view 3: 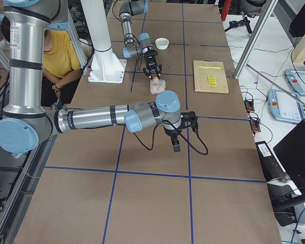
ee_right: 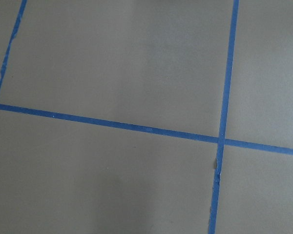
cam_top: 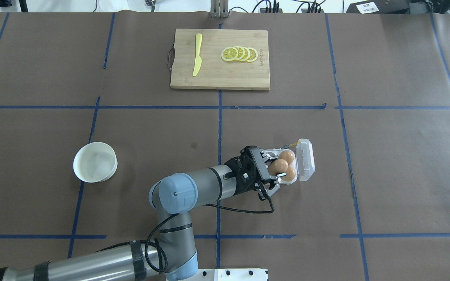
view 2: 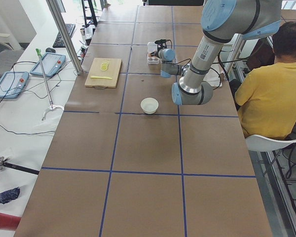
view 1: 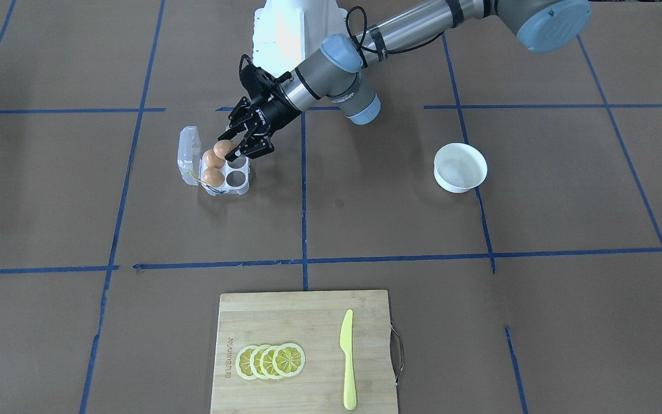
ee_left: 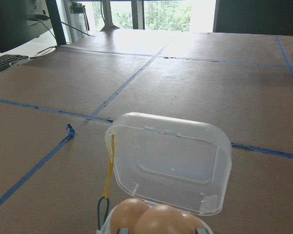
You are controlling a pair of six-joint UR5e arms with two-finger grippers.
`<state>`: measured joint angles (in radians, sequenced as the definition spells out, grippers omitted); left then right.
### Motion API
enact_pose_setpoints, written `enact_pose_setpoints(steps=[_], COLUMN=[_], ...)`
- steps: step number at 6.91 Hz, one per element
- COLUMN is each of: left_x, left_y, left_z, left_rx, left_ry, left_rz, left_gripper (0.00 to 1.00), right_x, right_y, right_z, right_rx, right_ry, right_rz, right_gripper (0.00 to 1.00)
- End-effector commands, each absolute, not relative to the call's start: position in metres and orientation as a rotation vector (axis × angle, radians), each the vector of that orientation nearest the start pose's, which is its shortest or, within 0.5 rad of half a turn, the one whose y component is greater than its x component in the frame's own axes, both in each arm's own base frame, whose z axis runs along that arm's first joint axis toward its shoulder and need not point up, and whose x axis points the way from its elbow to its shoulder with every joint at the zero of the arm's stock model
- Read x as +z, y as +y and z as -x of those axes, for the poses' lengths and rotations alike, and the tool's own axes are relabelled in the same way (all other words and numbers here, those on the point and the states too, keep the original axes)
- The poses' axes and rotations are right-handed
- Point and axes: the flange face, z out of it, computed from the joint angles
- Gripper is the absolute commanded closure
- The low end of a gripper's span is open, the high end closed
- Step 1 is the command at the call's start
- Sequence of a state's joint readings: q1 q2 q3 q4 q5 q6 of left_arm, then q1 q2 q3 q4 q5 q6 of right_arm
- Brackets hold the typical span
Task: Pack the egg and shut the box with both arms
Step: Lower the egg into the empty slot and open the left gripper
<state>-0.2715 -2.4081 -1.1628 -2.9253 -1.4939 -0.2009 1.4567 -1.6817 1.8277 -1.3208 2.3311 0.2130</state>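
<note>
The clear egg box [view 1: 237,180] stands open, its lid [view 1: 189,150] tipped back. Two brown eggs [view 1: 212,159] fill the cells on the lid's side; the other two cells are bare. My left gripper [view 1: 228,147] is opening around a third egg [view 1: 223,149] just over the box's edge nearest the robot. In the overhead view the left gripper [cam_top: 276,170] is opening around the egg [cam_top: 277,165] above the box [cam_top: 283,150]. The left wrist view shows the lid [ee_left: 171,161] and the egg tops. My right gripper [view 3: 175,146] hangs over bare table far from the box; I cannot tell whether it is open.
An empty white bowl [view 1: 460,167] stands on the robot's left side of the table. A wooden cutting board [view 1: 302,322] with lemon slices [view 1: 270,361] and a yellow knife [view 1: 347,359] lies at the far edge. A person in yellow [view 2: 271,98] sits beside the table.
</note>
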Motion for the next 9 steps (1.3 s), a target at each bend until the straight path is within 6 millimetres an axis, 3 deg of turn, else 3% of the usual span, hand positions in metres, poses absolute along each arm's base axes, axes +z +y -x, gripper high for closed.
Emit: enact_pose_setpoints(steps=[1,3,5,8,9], left_x=[0.167,0.167,0.164,0.124,0.138], left_y=[-0.335,-0.334,-0.339,-0.358,-0.361], left_z=[-0.684,-0.684,-0.68,-0.645,-0.621], left_rx=[0.718,0.719,0.657,0.608,0.572], left_ry=[1.213,1.215,1.252,1.18,1.18], left_rz=[-1.382,-1.382,-1.329,-1.169,-1.085], left_gripper=[0.19,0.14,0.0,0.0,0.0], right_x=[0.557,0.557,0.557,0.559,0.559], right_y=[-0.465,-0.465,-0.465,-0.464,-0.464], right_z=[-0.012,-0.012,-0.011,-0.011,-0.012], right_rx=[-0.057,-0.056,-0.059,-0.06,-0.06], right_ry=[-0.799,-0.8,-0.801,-0.8,-0.8], right_rz=[-0.249,-0.248,-0.248,-0.245,-0.246], right_gripper=[0.0,0.0,0.0,0.0,0.0])
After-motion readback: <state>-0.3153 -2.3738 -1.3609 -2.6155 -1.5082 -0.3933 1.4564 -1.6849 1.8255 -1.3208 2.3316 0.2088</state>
